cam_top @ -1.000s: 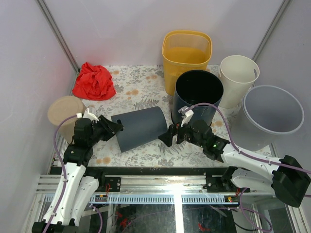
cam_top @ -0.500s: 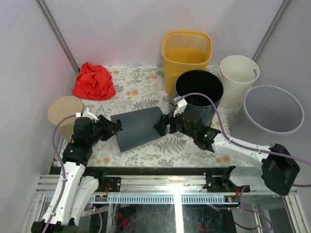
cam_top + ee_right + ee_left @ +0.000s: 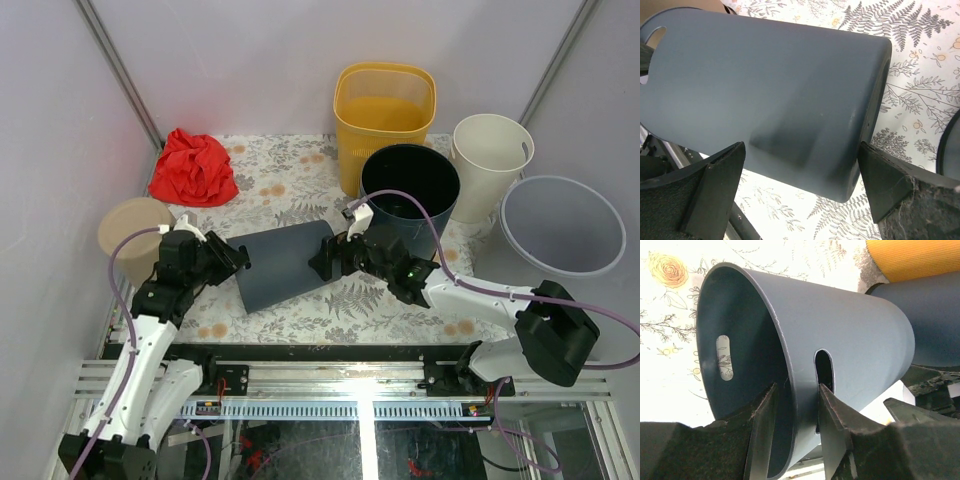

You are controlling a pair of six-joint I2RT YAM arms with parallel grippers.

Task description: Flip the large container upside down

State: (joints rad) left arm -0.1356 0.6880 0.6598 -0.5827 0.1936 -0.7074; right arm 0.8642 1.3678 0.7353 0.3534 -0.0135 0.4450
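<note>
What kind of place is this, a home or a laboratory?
Probably a laboratory robot booth: plain white walls enclose the small table, two arms are bolted to a metal rail, and assorted bins stand around.

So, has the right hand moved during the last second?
Yes. The right hand has moved slightly left, and is still at the base of the lying grey container.
</note>
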